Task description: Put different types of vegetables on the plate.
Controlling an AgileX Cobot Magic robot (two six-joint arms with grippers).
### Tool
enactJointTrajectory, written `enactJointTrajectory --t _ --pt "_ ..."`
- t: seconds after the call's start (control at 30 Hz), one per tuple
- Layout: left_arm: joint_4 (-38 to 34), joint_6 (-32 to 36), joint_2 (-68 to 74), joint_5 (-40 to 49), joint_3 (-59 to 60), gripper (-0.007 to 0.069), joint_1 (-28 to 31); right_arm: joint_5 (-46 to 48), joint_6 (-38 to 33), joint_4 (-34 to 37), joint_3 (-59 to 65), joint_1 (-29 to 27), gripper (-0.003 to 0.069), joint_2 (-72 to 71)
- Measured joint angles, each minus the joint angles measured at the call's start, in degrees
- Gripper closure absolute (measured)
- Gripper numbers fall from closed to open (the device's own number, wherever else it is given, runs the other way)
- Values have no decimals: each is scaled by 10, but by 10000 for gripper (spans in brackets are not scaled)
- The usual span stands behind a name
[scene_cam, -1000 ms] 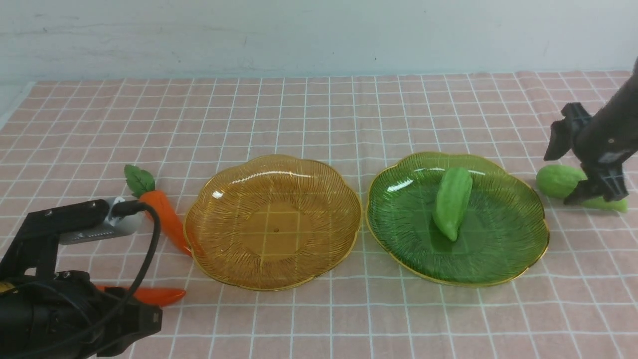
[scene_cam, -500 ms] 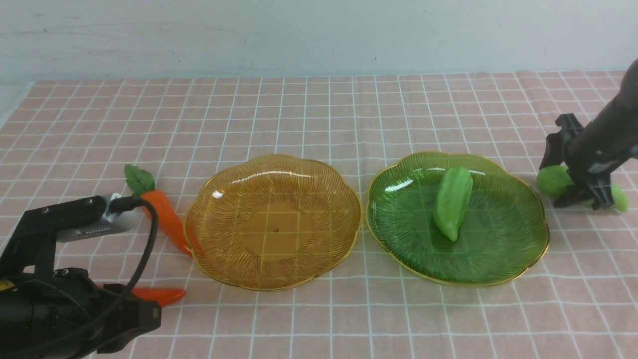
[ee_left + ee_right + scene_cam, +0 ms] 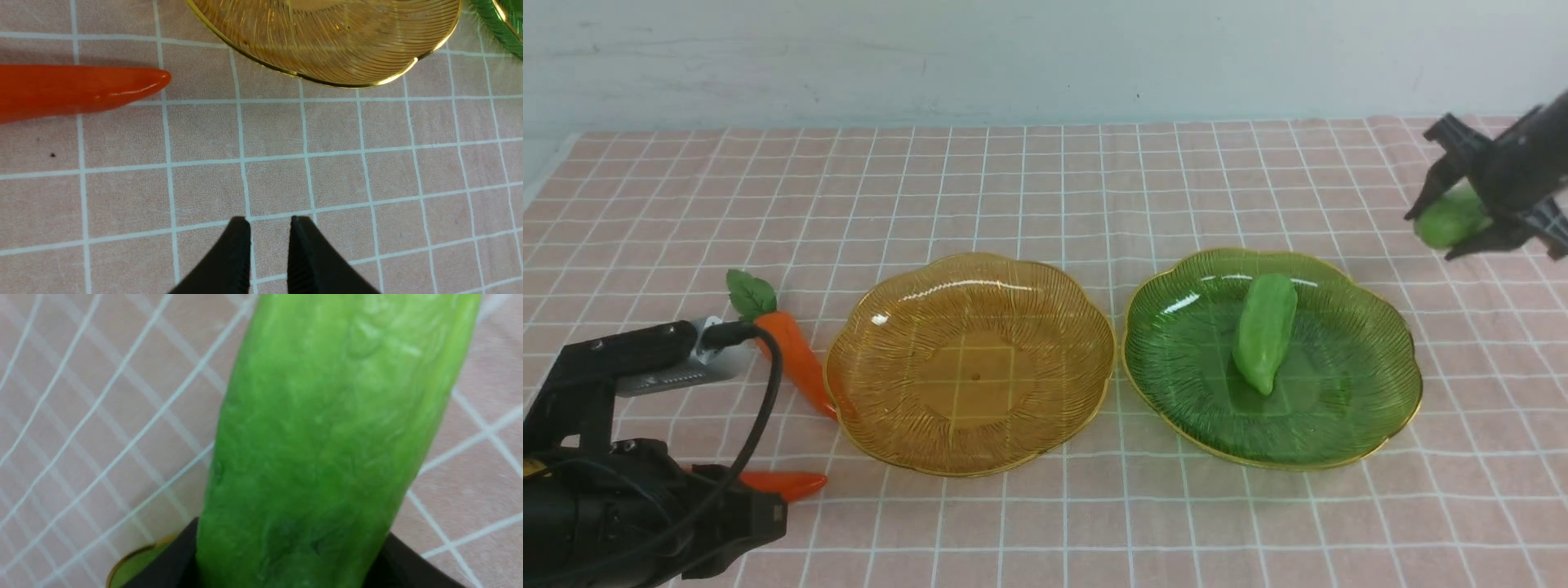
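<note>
Left arm (image 3: 621, 506) is covering most of carrot (image 3: 788, 485) at worktop's near-left corner; only tip is showing. Right gripper (image 3: 1431, 235) is masking part of gourd (image 3: 1450, 216); gourd ends are running off right wrist pic.

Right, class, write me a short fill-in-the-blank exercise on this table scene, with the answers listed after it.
1. The right gripper holds the raised gourd, which is ____ in colour.
2. The green plate holds ____ resting gourd.
3. The amber plate holds ____ vegetables.
4. Both carrots lie on the robot's ____ side.
Answers: green; one; no; left.
</note>
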Motion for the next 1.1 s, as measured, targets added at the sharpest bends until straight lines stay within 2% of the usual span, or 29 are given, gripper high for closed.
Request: enactJointTrajectory --t 0.1,0.13,0.2,0.27,0.37,0.5,0.6,0.73,0.77,0.87,0.97,1.1 --pt "0 0 0 0 0 498 0 31 -125 25 -42 19 268 -10" --pt "0 0 0 0 0 498 0 31 -125 25 -43 19 268 -10" --pt "0 0 0 0 0 498 0 40 -189 14 -47 53 268 -26" --pt "1 0 0 -1 0 498 0 42 -206 -9 -38 86 268 -35" --pt "1 0 0 -2 0 498 0 43 -215 -39 -8 129 268 -46" --pt "1 0 0 -3 0 498 0 48 -225 -130 60 200 268 -61" --pt "2 0 0 -3 0 498 0 48 -211 -183 93 222 262 -61" --pt "2 0 0 -6 0 489 0 47 -159 -230 125 228 186 -61" --pt "1 -3 0 -9 0 484 0 46 -139 -242 137 228 149 -61" --pt "1 -16 0 -11 0 460 0 45 -116 -249 153 228 87 -61" --pt "2 -35 0 -11 0 412 0 44 -117 -247 158 228 69 -62" --pt "28 -59 1 -11 -8 319 1 44 -164 -197 160 228 68 -93"
